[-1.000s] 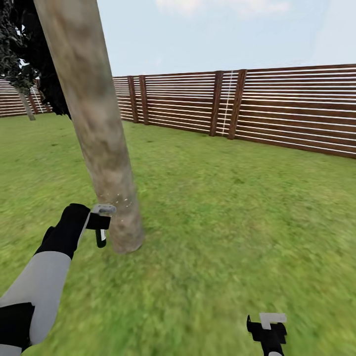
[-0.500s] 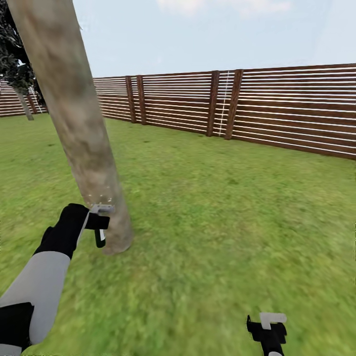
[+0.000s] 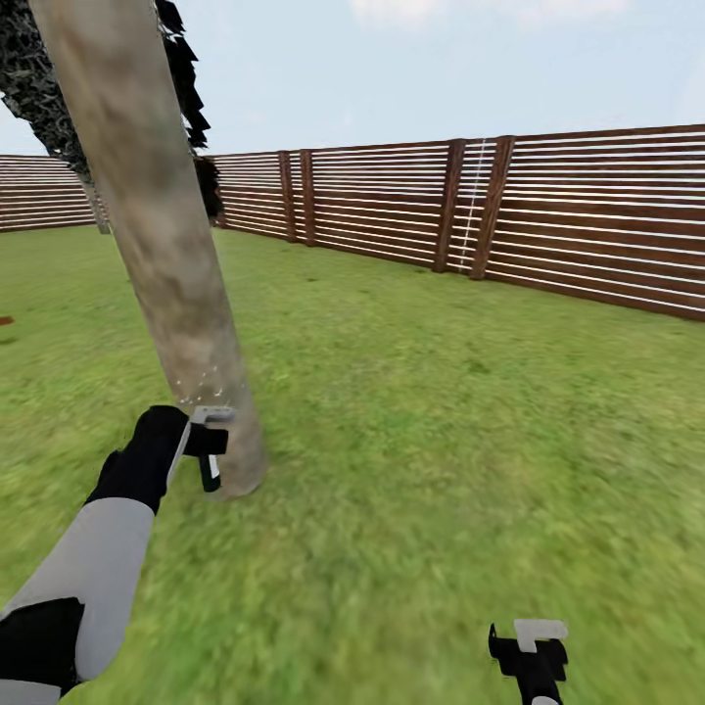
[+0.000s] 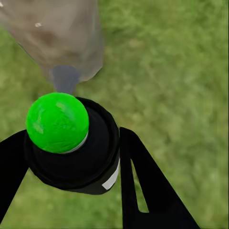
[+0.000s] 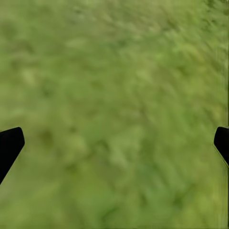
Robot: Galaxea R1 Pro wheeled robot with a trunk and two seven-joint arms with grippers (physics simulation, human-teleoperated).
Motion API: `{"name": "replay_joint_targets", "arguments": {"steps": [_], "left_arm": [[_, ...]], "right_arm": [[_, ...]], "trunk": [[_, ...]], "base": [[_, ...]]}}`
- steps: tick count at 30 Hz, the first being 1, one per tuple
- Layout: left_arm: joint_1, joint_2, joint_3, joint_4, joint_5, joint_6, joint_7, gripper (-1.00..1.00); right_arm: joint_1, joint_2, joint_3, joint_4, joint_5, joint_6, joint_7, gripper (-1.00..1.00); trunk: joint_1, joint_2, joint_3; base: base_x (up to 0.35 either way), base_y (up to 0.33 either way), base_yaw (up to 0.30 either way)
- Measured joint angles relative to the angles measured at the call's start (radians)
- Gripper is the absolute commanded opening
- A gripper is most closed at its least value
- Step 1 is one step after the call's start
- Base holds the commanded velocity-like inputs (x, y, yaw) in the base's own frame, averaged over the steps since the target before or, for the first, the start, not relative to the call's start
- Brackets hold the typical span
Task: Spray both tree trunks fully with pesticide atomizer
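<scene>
Bright, even daylight, hardly a shadow anywhere.
The grass [image 3: 441, 470] smears into soft blur close up, the fence [image 3: 587, 215] stays crisp but bows at the edges, and the trunk [image 4: 57, 33] is hazy in the left wrist view.

Grey forearm [image 3: 93, 573] with black cuffs, black two-fingered tool [image 3: 209, 452].
</scene>
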Motion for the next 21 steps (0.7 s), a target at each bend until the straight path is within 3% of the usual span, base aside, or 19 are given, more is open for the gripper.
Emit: {"name": "replay_joint_targets", "arguments": {"steps": [1, 3, 4, 7, 8, 9, 10, 11, 12, 13, 14, 16, 17, 19, 21], "left_arm": [[0.000, -0.013, 0.000, 0.001, -0.005, -0.001, 0.005, -1.00], [0.001, -0.001, 0.047, 0.002, -0.023, -0.009, 0.013, -1.00], [0.003, 0.017, 0.081, 0.003, -0.028, -0.012, 0.015, -1.00], [0.057, 0.085, 0.121, 0.002, -0.034, -0.018, 0.020, -1.00], [0.076, 0.086, 0.123, 0.002, -0.017, -0.021, 0.021, -1.00], [0.089, 0.083, 0.124, 0.002, -0.015, -0.029, 0.022, -1.00], [0.109, 0.059, 0.123, 0.003, -0.006, -0.048, 0.027, -1.00], [0.124, 0.003, 0.121, 0.003, -0.017, -0.065, 0.056, -1.00], [0.141, -0.017, 0.124, 0.002, -0.011, -0.072, 0.098, -1.00], [0.148, -0.017, 0.128, 0.002, -0.024, -0.087, 0.117, -1.00], [0.153, 0.000, 0.137, 0.003, -0.029, -0.108, 0.130, -1.00], [0.157, 0.059, 0.164, 0.005, -0.024, -0.124, 0.138, -1.00], [0.159, 0.072, 0.170, 0.027, -0.022, -0.129, 0.137, -1.00], [0.161, 0.066, 0.170, 0.091, -0.005, -0.147, 0.139, -1.00], [0.166, 0.025, 0.170, 0.171, -0.002, -0.257, 0.144, -1.00]], "right_arm": [[0.000, 0.000, 0.000, 0.000, 0.000, 0.000, 0.000, 1.00], [0.000, 0.000, 0.000, 0.000, 0.000, 0.000, 0.000, 1.00], [0.000, 0.000, 0.000, 0.000, 0.000, 0.000, 0.000, 1.00], [0.000, 0.000, 0.000, 0.000, 0.000, 0.000, 0.000, 1.00], [0.000, 0.000, 0.000, 0.001, 0.000, 0.000, 0.000, 1.00], [0.000, 0.001, 0.000, 0.001, 0.000, 0.000, 0.000, 1.00], [0.000, 0.001, 0.000, 0.001, 0.000, 0.000, 0.000, 1.00], [0.000, 0.002, 0.000, 0.001, 0.000, 0.000, 0.000, 1.00], [0.000, 0.002, 0.000, 0.000, 0.000, 0.000, 0.000, 1.00], [0.000, 0.002, 0.000, 0.001, 0.000, 0.000, 0.000, 1.00], [0.000, 0.002, 0.000, 0.001, 0.000, 0.000, 0.000, 1.00], [0.000, 0.002, 0.000, 0.001, 0.000, 0.000, 0.000, 1.00], [0.000, 0.002, 0.000, 0.001, 0.000, 0.000, 0.000, 1.00], [0.000, 0.002, 0.000, 0.001, 0.000, 0.000, 0.000, 1.00], [0.000, 0.002, 0.000, 0.001, 0.000, 0.000, 0.000, 1.00]], "trunk": [[0.000, 0.000, 0.000], [0.000, 0.000, 0.000], [0.000, 0.000, 0.000], [0.000, 0.000, 0.000], [0.000, 0.000, 0.000], [0.000, 0.000, 0.000], [0.000, 0.000, 0.000], [0.000, 0.000, 0.000], [0.000, 0.000, 0.000], [0.000, 0.000, 0.000], [0.000, 0.000, 0.000], [0.000, 0.000, 0.000], [0.000, 0.000, 0.000], [0.000, 0.000, 0.000], [0.000, 0.000, 0.000]], "base": [[0.216, -0.218, 0.002], [0.224, -0.211, 0.001], [0.227, -0.208, 0.000], [0.229, -0.207, 0.000], [0.229, -0.207, 0.000], [0.227, -0.207, 0.008], [0.225, -0.206, 0.188], [0.224, -0.206, 0.241], [0.224, -0.206, 0.260], [0.224, -0.206, 0.271], [0.224, -0.206, 0.274], [0.225, -0.206, 0.277], [0.226, -0.206, 0.241], [0.232, -0.199, 0.103], [0.269, -0.169, 0.017]]}}
